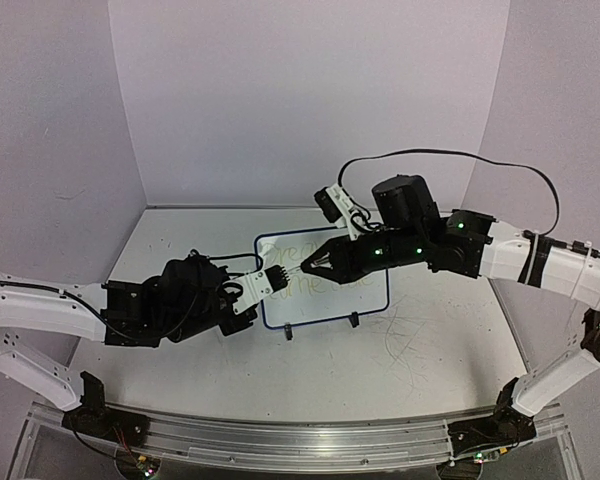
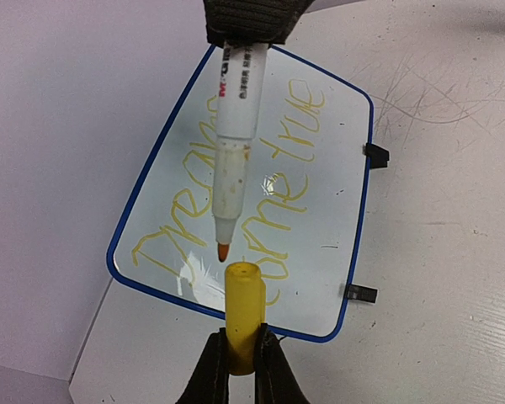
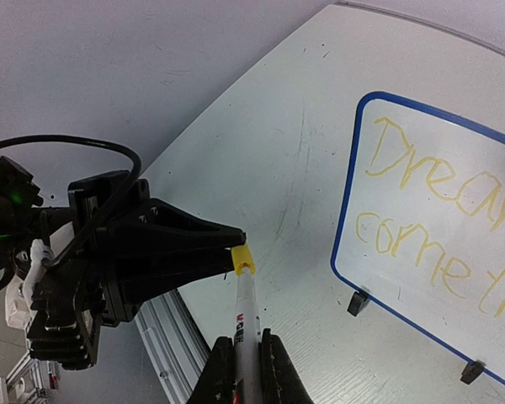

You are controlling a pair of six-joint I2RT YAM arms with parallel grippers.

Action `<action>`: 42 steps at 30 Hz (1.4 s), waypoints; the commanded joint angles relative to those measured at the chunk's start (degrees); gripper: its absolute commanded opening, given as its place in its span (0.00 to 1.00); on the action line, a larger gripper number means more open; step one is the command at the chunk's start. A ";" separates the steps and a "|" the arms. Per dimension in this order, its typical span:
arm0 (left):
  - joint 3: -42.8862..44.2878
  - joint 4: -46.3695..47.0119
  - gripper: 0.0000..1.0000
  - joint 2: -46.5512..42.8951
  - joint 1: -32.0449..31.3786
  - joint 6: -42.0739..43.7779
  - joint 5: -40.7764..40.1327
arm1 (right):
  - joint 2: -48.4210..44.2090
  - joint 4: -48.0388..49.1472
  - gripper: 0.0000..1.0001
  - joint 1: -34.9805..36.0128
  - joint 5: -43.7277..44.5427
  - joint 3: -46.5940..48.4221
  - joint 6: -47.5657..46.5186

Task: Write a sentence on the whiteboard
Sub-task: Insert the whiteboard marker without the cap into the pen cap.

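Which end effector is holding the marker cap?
The left end effector: it pinches the yellow cap. The right end effector grips the white marker instead, its tip pointing at the cap's opening.

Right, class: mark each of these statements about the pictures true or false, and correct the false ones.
1. The left claw grips a yellow cap. True.
2. The right claw is empty. False: it is shut on the marker.
3. The whiteboard is blank. False: the sentence "Dreams come true" is written on it.
4. The marker's tip is bare, pointing at the cap's open end. True.
5. The whiteboard has a red rim. False: the rim is blue.
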 commanded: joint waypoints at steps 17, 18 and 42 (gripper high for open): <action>-0.26 2.24 0.00 0.00 -0.80 0.58 -0.33 | 2.42 0.97 0.00 0.05 -2.46 0.62 -0.58; -0.26 2.23 0.00 -0.05 -0.92 0.68 -0.22 | 2.75 0.89 0.00 0.07 -2.74 0.85 -0.67; 8.92 -2.40 0.00 1.50 -6.72 -4.58 -6.46 | 19.18 -7.08 0.00 0.91 -20.73 12.60 2.03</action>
